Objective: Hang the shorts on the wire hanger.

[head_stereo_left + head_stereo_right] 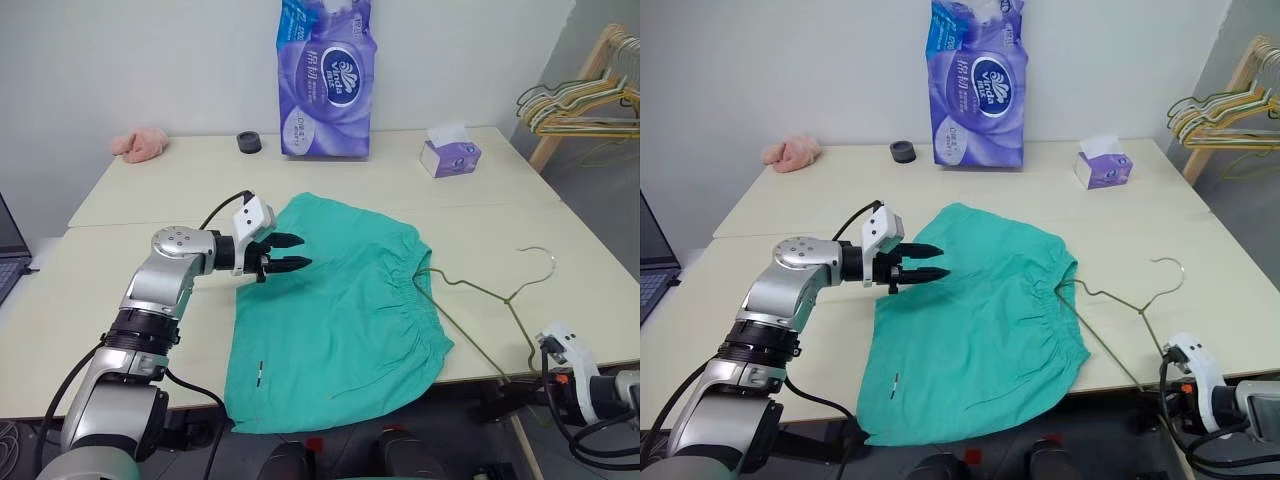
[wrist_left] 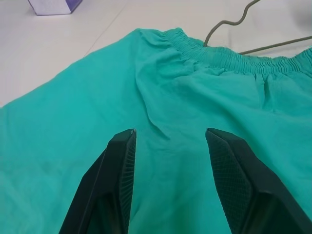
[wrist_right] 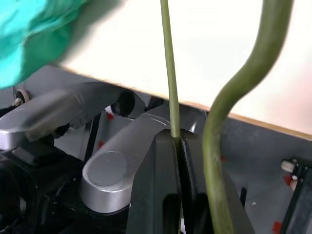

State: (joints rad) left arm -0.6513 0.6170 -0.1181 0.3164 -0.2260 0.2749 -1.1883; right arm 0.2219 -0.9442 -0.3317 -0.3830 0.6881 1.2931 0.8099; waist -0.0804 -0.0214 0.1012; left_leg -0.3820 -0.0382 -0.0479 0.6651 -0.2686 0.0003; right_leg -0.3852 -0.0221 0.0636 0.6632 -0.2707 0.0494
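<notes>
I am holding my left gripper over the shorts, its two black fingers standing apart with nothing between them, teal cloth showing in the gap in my left wrist view. The shorts are lying flat on the pale table, their gathered waistband at about three o'clock from my left gripper and their hem hanging a little over the near table edge at about six o'clock. A small white mark is sitting near that hem.

The wire hanger is lying at three o'clock of the shorts, its one corner touching the waistband, its hook curving away at two o'clock. My right gripper is sitting below the near table edge, its fingers pressed together and clamped on one thin rod of the wire hanger.

At twelve o'clock of the shorts a purple tissue pack is standing against the wall, a black ring and a pink cloth lump at about eleven, a small tissue box at one.
</notes>
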